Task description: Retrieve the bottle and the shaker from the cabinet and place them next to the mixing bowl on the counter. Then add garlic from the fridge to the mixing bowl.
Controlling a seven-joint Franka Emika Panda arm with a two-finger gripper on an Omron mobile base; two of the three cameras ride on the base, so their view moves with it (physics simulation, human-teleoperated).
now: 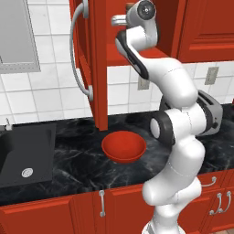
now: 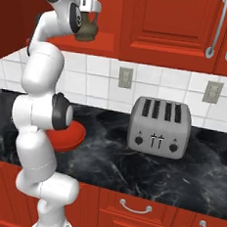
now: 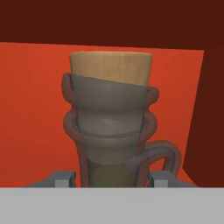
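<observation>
Your gripper (image 3: 111,178) is clamped on the bottle (image 3: 109,131) neck, up inside the cabinet (image 1: 98,64). Pull out straight; tilting could slip it or clip the door frame above the bowl (image 1: 123,146).

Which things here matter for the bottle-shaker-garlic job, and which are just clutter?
Job:
- bottle, clamped in the claw
- cabinet, door open
- mixing bowl
- counter

Lying about:
- toaster
- sink
- wall sockets
</observation>
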